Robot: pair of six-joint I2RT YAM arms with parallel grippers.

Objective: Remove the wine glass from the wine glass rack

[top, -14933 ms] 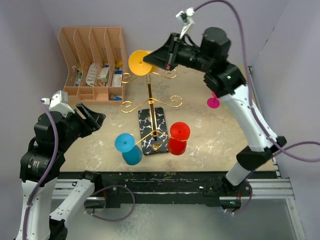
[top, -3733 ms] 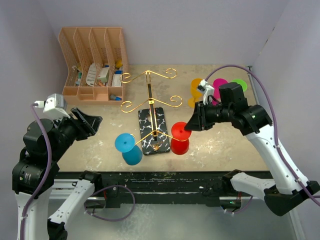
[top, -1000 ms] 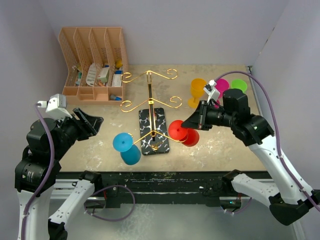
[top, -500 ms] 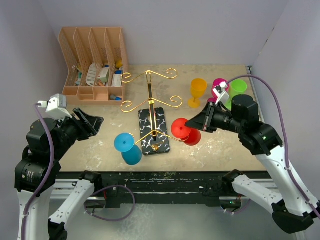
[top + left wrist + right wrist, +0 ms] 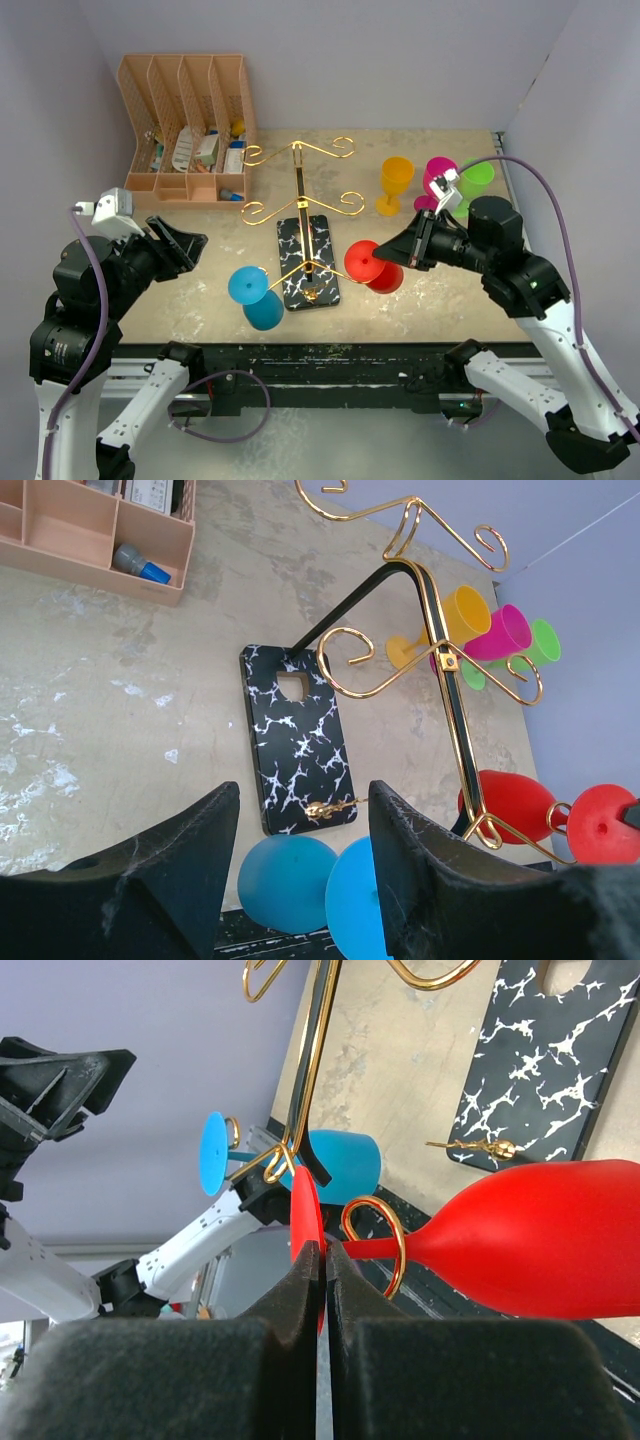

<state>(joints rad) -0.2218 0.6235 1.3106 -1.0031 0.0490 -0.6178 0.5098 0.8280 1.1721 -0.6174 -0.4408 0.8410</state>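
Observation:
The wine glass rack (image 5: 301,205) is a gold wire stand on a black veined base (image 5: 322,262). A red wine glass (image 5: 382,272) lies tilted at the end of the rack's lower right arm. Its stem (image 5: 375,1249) runs through the curled hook (image 5: 386,1222). My right gripper (image 5: 384,255) is shut on the glass's round foot (image 5: 304,1207). A blue wine glass (image 5: 259,298) hangs on the lower left arm. To the left of the rack, my left gripper (image 5: 190,243) is open and holds nothing. In its wrist view the blue glass (image 5: 290,885) shows between the fingers (image 5: 180,865).
A peach slotted organiser (image 5: 186,128) with small items stands at the back left. Yellow (image 5: 395,183), pink (image 5: 437,176) and green (image 5: 476,178) glasses stand upright at the back right, just behind my right arm. Walls close in on both sides.
My right arm has drawn back to the right, and the red glass in its grip has slid slightly right along the rack's arm. The left arm has not moved.

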